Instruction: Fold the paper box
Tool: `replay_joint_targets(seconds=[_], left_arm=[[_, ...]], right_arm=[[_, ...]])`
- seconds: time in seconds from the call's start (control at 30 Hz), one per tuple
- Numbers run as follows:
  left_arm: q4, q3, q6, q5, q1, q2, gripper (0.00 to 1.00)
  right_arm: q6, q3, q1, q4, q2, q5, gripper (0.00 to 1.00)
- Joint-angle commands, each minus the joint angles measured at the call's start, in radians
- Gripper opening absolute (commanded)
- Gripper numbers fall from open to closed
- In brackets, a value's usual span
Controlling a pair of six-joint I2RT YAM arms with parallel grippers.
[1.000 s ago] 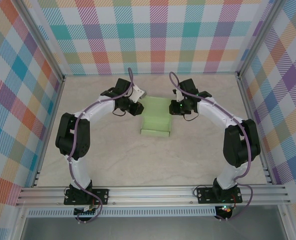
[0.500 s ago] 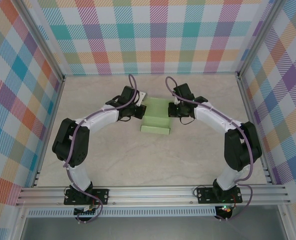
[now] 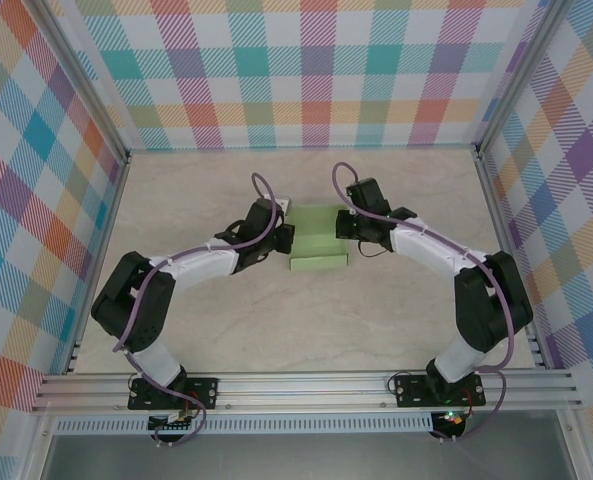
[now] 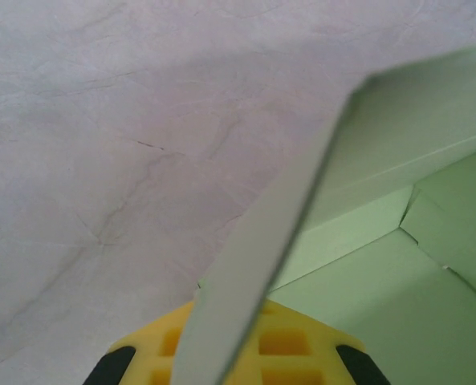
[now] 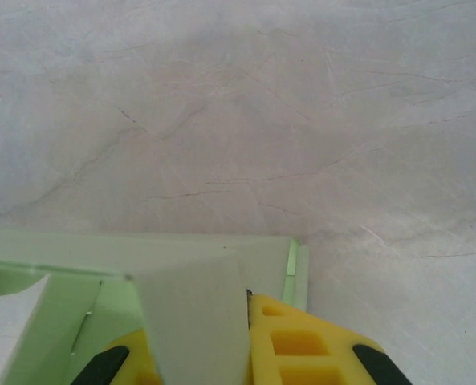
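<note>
From above: box [image 3: 319, 240] on the desk [image 3: 306, 320], in the far middle, partly folded, with a raised pale-green wall along its near edge. Left gripper [image 3: 284, 237] low at the left side of the box, touching or just beside the card; right gripper [image 3: 346, 227] low at the right side, equally close. Arms curving inward from both bases toward the box. In the left wrist view: a thin flap [image 4: 258, 241] seen nearly edge-on, slanting from upper right down across the yellow fingers [image 4: 302, 346]; the green inside of the box to its right, with creases and a corner seam; bare marbled desk to its left. Cannot tell whether the left gripper is clamped on that flap or merely behind it. In the right wrist view: a pale flap [image 5: 193, 321] rising between the yellow fingers [image 5: 302, 346], with a low green box wall [image 5: 141, 253] running leftward and bare desk beyond. The right gripper is closed on the card.
</note>
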Motion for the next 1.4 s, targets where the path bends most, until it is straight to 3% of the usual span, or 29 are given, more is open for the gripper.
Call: replay_joint_targets(seconds=[0.0,0.3,0.63,1.17,1.37], left_arm=[[0.153,-0.042,-0.032,-0.022,-0.036,-0.032,0.00],[0.152,0.005,-0.062,-0.105,-0.066,-0.032,0.00],[0.184,0.066,-0.161,-0.081,-0.067,0.020,0.00],[0.560,-0.203,-0.089,-0.144,-0.075,0.073,0.00],[0.597,-0.228,-0.054,-0.171,-0.085,0.064,0.00]], right_arm=[[0.027,-0.043,0.023,0.127,-0.029,-0.056,0.11],[0.010,-0.123,0.024,0.236,-0.076,-0.087,0.11],[0.024,-0.134,0.027,0.313,-0.070,-0.050,0.10],[0.037,-0.202,0.037,0.357,-0.071,-0.010,0.10],[0.031,-0.273,0.037,0.391,-0.104,0.001,0.17]])
